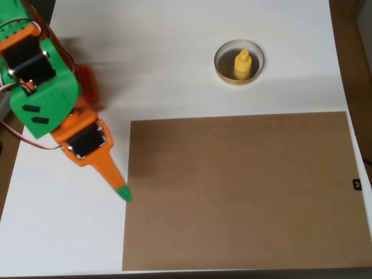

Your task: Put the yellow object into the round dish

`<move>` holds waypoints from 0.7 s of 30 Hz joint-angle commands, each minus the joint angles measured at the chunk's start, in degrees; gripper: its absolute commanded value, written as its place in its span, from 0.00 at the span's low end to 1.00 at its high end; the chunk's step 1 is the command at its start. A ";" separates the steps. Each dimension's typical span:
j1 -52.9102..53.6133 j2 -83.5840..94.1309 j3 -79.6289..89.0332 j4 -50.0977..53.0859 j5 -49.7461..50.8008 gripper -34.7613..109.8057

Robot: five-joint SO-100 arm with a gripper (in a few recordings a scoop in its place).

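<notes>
1. The white surface [192, 70] fills most of the overhead view, from the upper edge down the left side.
2. A large brown board [238, 192] lies flat on it, covering the lower right of the frame, its left edge near the middle of the picture.
3. The green and orange arm [43, 93] reaches in from the upper left corner and slants down toward the lower right, with dark motor blocks and thin wires showing on it.
4. Its fingers [119, 189] end in a green tip that sits just at the left edge of the brown board; they are partly open with nothing between them, though from straight above only one tapered orange blade is plain to see.
5. The round dish [222, 68], with a tan rim and dark inside, rests on the white surface in the upper right of the frame, just above the board and well apart from the arm.
6. The yellow object [242, 64] stands upright inside the dish, knob on top, a little right of the dish's centre.
</notes>
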 commanded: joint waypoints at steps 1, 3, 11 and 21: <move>2.90 8.53 2.37 0.79 -0.88 0.40; 4.66 12.04 4.13 1.49 -0.88 0.40; 9.32 32.43 14.59 7.21 -1.58 0.40; 10.28 32.52 16.88 6.50 1.05 0.40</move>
